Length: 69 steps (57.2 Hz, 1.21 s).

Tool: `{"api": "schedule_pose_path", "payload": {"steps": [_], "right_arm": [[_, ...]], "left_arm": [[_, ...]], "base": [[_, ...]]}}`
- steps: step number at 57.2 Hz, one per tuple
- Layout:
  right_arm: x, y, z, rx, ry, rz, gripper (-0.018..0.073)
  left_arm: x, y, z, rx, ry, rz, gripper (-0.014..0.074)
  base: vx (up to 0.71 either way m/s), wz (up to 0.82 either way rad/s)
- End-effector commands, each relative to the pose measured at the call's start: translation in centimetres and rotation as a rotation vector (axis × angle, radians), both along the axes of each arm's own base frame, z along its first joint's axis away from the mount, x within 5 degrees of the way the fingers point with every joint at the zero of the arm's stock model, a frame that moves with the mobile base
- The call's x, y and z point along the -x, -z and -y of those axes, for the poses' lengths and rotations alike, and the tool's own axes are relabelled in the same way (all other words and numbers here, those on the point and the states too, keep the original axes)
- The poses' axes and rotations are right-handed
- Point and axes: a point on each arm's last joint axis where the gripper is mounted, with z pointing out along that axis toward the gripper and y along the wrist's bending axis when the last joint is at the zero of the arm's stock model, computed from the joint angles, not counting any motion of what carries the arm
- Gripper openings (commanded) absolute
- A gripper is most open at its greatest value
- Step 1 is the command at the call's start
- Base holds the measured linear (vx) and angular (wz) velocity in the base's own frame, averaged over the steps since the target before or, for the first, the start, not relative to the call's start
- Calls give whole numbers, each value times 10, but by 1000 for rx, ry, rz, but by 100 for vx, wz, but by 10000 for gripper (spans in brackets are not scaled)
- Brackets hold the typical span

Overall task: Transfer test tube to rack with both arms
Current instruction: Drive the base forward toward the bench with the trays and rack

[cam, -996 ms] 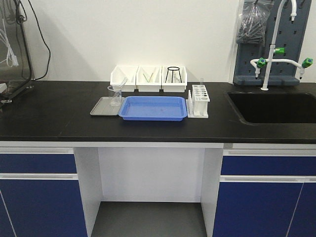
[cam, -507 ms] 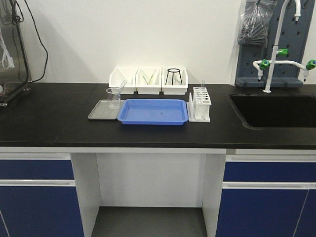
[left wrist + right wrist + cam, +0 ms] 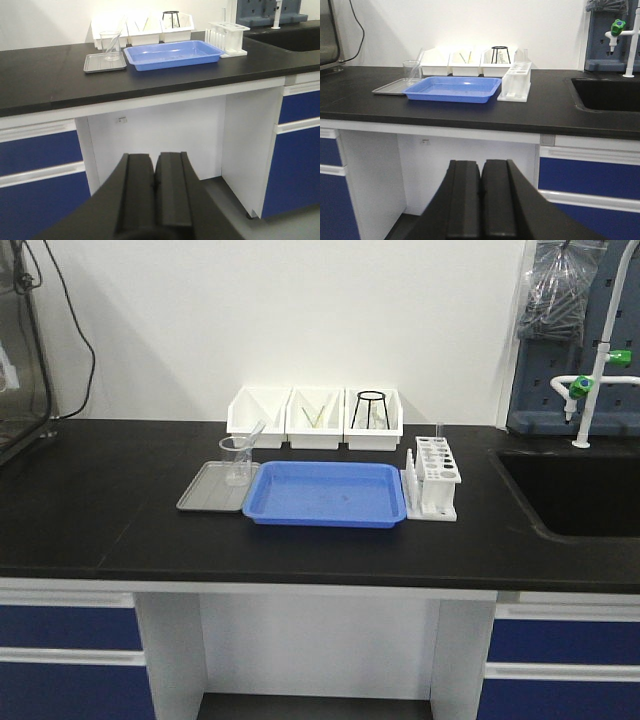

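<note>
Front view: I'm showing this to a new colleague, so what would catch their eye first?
The bright blue tray in the middle of the black counter stands out most. A white rack stands at its right, a glass beaker on a grey tray at its left. Three white bins line the wall behind.

- You see a blue tray [image 3: 325, 493] on the counter [image 3: 100, 510].
- Just left of it: grey tray [image 3: 200, 500] bearing a beaker [image 3: 236, 462].
- Behind it: three white bins [image 3: 316, 440].
</note>
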Motion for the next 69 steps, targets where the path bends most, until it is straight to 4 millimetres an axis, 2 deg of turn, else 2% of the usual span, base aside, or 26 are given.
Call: {"api": "schedule_pose_path", "payload": {"steps": [1, 69], "right_arm": [[0, -1, 0, 1, 1, 69, -11], [0, -1, 0, 1, 1, 69, -11]], "left_arm": [[2, -18, 0, 38, 3, 119, -4], [2, -18, 0, 38, 3, 119, -4]], "base": [[36, -6], [38, -3]]}}
